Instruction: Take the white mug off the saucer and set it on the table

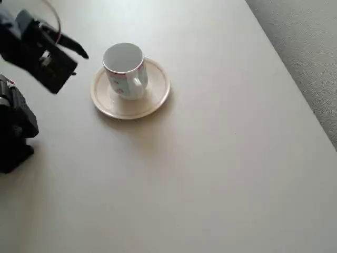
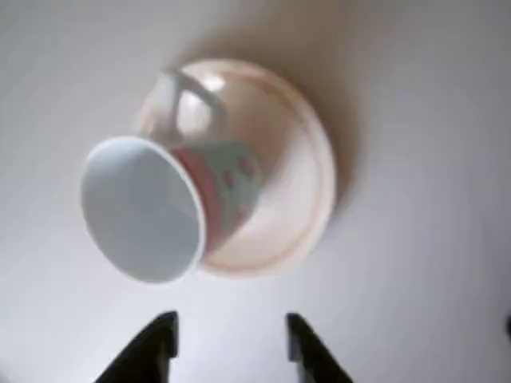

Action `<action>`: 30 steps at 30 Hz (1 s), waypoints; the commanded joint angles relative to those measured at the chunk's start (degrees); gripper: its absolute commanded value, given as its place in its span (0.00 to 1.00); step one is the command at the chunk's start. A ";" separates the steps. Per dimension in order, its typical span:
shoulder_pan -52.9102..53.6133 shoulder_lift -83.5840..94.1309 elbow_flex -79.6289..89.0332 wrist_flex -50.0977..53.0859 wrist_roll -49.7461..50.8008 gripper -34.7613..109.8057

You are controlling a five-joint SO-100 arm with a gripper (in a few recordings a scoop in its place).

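In the overhead view we are seeing the white mug (image 1: 125, 69) standing upright on the saucer (image 1: 156, 96), its loop handle pointing toward the lower right of the picture. The saucer is lying on the table (image 1: 210, 174), toward the upper left. The gripper (image 1: 79, 51) is hanging just left of the mug, apart from it (only one dark fingertip is showing clearly here, so we cannot tell the spread from above).

In the wrist view we are looking down past two dark fingers (image 2: 152, 351), which are standing apart with bare table between them and holding nothing. The mug (image 2: 160, 203) is sitting on the saucer (image 2: 299, 199) just beyond the gripper (image 2: 227, 339), and the picture is slightly blurred.
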 commanded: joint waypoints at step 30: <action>-1.14 -44.12 2.55 -29.44 2.46 0.27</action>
